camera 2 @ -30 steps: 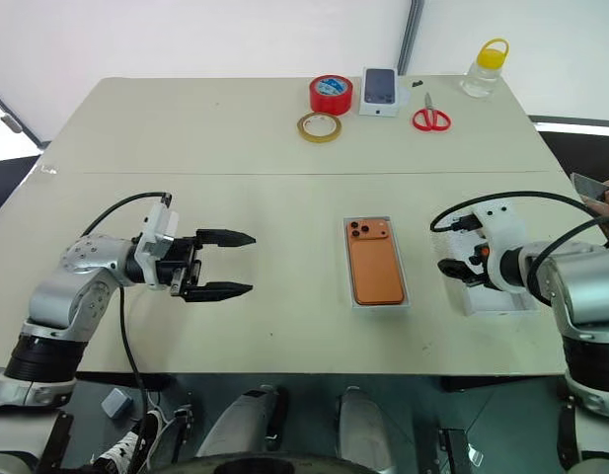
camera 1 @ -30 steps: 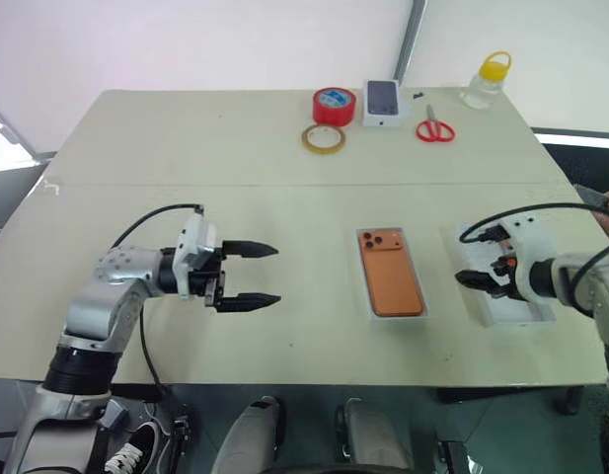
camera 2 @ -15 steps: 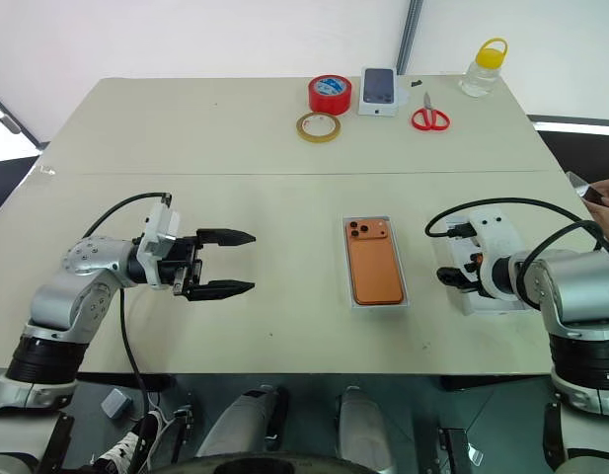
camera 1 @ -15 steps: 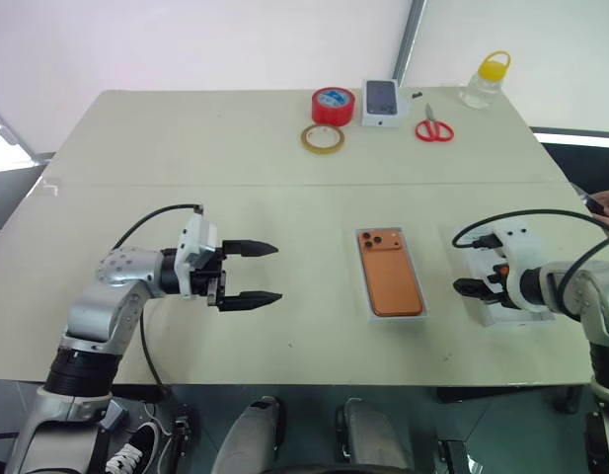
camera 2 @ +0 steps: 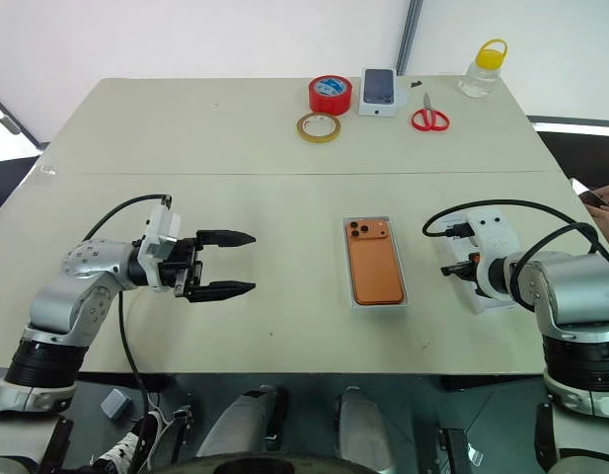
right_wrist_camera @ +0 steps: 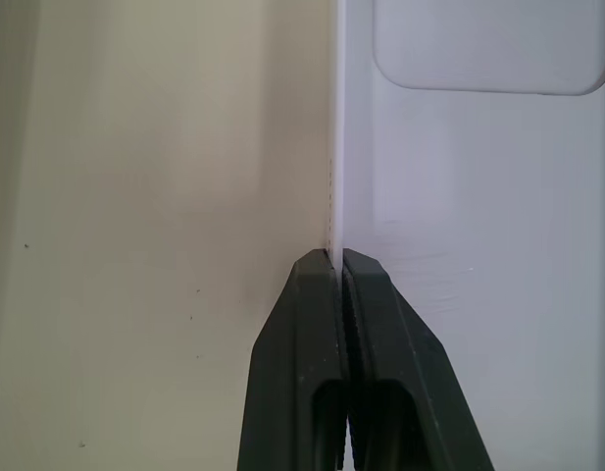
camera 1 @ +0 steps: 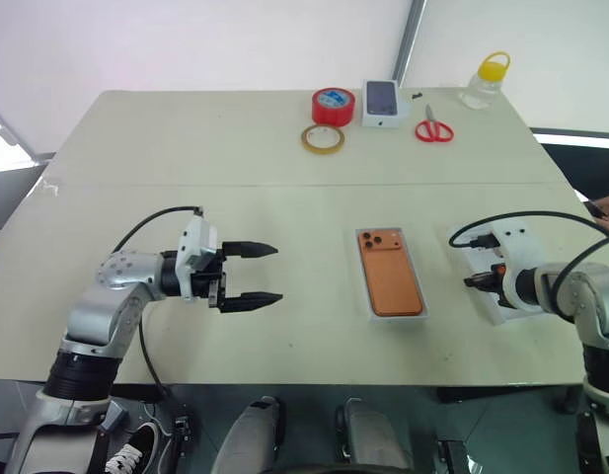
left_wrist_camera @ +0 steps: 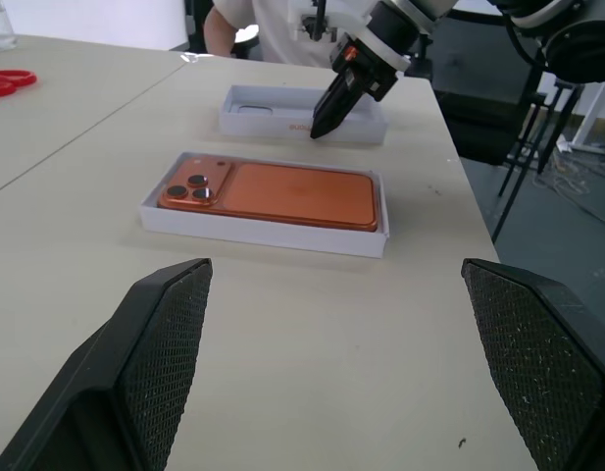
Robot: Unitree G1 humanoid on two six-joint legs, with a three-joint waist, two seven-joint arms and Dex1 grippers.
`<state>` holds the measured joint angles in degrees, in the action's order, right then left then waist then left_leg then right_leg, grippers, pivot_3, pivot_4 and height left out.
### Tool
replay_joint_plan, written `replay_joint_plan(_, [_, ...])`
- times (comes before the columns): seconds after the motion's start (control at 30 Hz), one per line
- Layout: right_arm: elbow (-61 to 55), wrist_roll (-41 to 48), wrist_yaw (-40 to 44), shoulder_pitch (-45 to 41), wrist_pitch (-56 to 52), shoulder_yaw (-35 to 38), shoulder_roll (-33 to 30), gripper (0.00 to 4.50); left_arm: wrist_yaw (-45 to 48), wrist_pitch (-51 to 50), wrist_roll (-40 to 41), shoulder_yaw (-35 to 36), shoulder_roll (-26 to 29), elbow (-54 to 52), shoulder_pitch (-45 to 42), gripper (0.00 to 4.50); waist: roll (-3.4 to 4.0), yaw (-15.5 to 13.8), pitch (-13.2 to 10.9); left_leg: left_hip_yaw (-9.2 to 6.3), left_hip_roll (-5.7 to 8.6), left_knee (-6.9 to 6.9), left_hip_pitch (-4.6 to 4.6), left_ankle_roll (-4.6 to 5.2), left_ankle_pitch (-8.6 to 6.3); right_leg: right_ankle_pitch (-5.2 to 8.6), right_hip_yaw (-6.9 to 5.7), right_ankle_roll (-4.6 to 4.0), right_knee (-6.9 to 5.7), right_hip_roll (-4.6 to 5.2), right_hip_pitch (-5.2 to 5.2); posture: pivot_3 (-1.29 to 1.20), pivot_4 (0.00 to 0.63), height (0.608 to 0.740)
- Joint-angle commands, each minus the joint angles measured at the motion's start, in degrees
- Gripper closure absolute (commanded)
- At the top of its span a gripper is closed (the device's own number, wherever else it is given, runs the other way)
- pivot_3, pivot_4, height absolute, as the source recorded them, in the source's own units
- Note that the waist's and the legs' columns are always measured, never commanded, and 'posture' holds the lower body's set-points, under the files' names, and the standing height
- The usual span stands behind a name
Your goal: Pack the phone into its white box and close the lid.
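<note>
Phone: one orange phone (camera 1: 390, 274), back up, lying inside the white box (camera 1: 371, 296) on the near half of the worktop (camera 1: 186, 148); long axis runs from the near edge toward the far edge, lens cluster at the far end, on the robot's left.
Lid: one all-white lid (left_wrist_camera: 273, 103), open side up, lying well to the right of the box and about parallel to it.
Right hand: right hand (right_wrist_camera: 335, 263) angled down, its two black fingers clenched on the lid's thin wall on the side nearest the box, one finger inside and one outside.
Left hand: left hand (camera 1: 255, 273) held level above the worktop, pointing right toward the box and well apart from it, fingers spread wide and released.
Far edge: one red tape roll (camera 1: 334, 105), one tan tape ring (camera 1: 324, 139), one small white box picturing a dark phone (camera 1: 382, 103), one pair of red scissors (camera 1: 434, 129), one clear bottle with a yellow cap (camera 1: 485, 82).
</note>
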<state>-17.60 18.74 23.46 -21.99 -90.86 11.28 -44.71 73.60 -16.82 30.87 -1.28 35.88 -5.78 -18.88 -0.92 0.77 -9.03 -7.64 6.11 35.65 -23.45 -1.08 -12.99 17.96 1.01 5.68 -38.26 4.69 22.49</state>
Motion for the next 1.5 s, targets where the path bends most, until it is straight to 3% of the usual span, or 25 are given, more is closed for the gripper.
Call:
replay_joint_plan(0.03, [-1.2,-0.4,-1.2,-0.5,-0.5,1.5,0.6,4.47,-0.2,0.3,0.1,0.3,0.3,-1.6,-0.9,0.18,0.00,0.0,0.0,0.00,0.00,0.00,0.00,0.00,0.00,0.00,0.00,0.00,0.00,0.00,0.00,0.00,0.150,0.740])
replay_joint_plan(0.2, [-3.9,3.6,0.2,-8.5,-1.3,6.8,8.5,4.47,-0.9,-0.5,0.2,0.2,0.0,-1.0,-1.4,0.18,0.14,0.5,-0.1,0.02,-0.01,-0.03,0.00,0.00,0.00,-0.01,0.04,-0.01,-0.06,-0.02,0.08,0.00,0.150,0.740])
replay_joint_plan(0.37, [-0.5,13.0,0.7,-18.7,-1.6,22.0,22.9,4.47,-2.1,-1.2,0.3,0.6,-0.4,0.0,-2.1,0.18,0.16,0.2,-0.1,0.01,-0.03,-0.11,0.01,-0.02,0.01,-0.02,0.03,-0.02,-0.12,-0.05,0.14,0.00,0.150,0.740])
replay_joint_plan(0.53, [4.9,26.1,-5.7,-23.9,-1.6,33.9,35.2,4.47,-5.5,-3.4,1.0,1.5,-1.8,0.7,-3.2,0.18,0.17,-0.1,-0.1,0.00,0.01,-0.11,-0.01,-0.02,0.01,-0.03,0.02,-0.01,-0.04,-0.01,0.08,0.00,0.150,0.740])
replay_joint_plan(0.67, [3.3,38.6,-8.9,-15.7,-1.6,30.8,38.3,4.47,-9.1,-4.3,0.7,2.3,-3.5,1.2,-3.8,0.18,0.18,0.0,-0.1,0.00,0.01,-0.14,-0.01,-0.02,0.01,-0.04,0.04,-0.01,-0.08,-0.01,0.16,0.00,0.150,0.740])
replay_joint_plan(0.77, [7.0,56.5,-16.2,-9.0,-1.6,29.1,40.0,4.47,-11.4,-5.7,1.7,3.1,-4.1,0.1,-3.4,0.18,0.19,0.3,-0.1,0.01,0.00,-0.20,-0.01,-0.02,0.02,-0.04,0.06,-0.01,-0.09,0.00,0.18,0.00,0.150,0.740])
replay_joint_plan(0.83, [8.3,68.7,-21.7,-5.7,-0.4,24.9,38.0,4.47,-12.3,-6.1,1.9,3.5,-4.3,-0.3,-3.2,0.18,0.20,0.6,-0.1,0.01,-0.01,-0.21,0.04,-0.03,0.04,-0.04,0.09,-0.01,-0.14,-0.01,0.17,0.00,0.150,0.740])
replay_joint_plan(0.93, [8.0,89.4,-32.3,-0.2,10.8,13.4,30.2,4.47,-13.4,-5.3,1.5,3.6,-5.0,-0.6,-3.0,0.18,0.23,1.0,-0.1,0.02,-0.01,-0.20,0.06,-0.03,0.04,-0.05,0.11,-0.03,-0.19,0.00,0.17,0.00,0.150,0.740])
replay_joint_plan(1.0, [7.1,94.0,-35.5,1.4,16.8,9.5,28.2,4.47,-14.0,-5.4,1.6,3.6,-5.5,-0.6,-2.9,0.18,0.23,1.5,-0.1,0.03,-0.01,-0.21,0.04,-0.03,0.05,-0.04,0.10,-0.03,-0.17,0.00,0.16,0.00,0.150,0.740])
replay_joint_plan(1.1, [5.3,94.3,-38.8,4.4,20.9,4.4,24.5,4.47,-14.3,-6.4,2.4,3.2,-6.4,-1.2,-2.7,0.18,0.23,1.8,-0.1,0.03,-0.02,-0.20,0.06,-0.02,0.05,-0.04,0.10,-0.02,-0.17,-0.03,0.14,0.00,0.150,0.740])
replay_joint_plan(1.17, [4.8,94.3,-40.7,5.8,24.5,2.6,25.4,4.47,-14.4,-7.3,2.9,2.9,-7.1,-1.4,-2.6,0.18,0.22,1.7,-0.1,0.02,-0.03,-0.21,0.05,-0.02,0.05,-0.04,0.07,-0.02,-0.16,-0.05,0.14,0.00,0.150,0.740])
replay_joint_plan(1.27, [4.7,94.3,-44.4,6.1,29.2,0.2,26.5,4.50,-14.5,-9.6,4.1,2.5,-7.5,-1.3,-2.6,1.09,0.23,1.7,-0.1,0.02,-0.03,-0.20,0.06,-0.02,0.05,-0.04,0.08,-0.01,-0.17,-0.05,0.13,0.00,0.150,0.740])
replay_joint_plan(1.47, [5.3,94.3,-50.1,4.0,35.8,-1.2,28.3,4.50,-17.7,-8.9,3.2,2.5,-9.7,-1.3,-2.6,4.10,0.22,1.5,-0.1,0.01,-0.02,-0.19,0.05,-0.02,0.05,-0.04,0.09,-0.01,-0.14,-0.05,0.12,0.00,0.150,0.740])
replay_joint_plan(1.5, [5.3,94.3,-50.7,3.3,36.6,-1.2,28.5,4.50,-18.3,-9.4,3.5,2.9,-10.0,-1.2,-2.9,4.44,0.22,1.5,-0.1,0.01,-0.01,-0.18,0.05,-0.02,0.05,-0.04,0.09,-0.01,-0.14,-0.05,0.12,0.00,0.150,0.740])
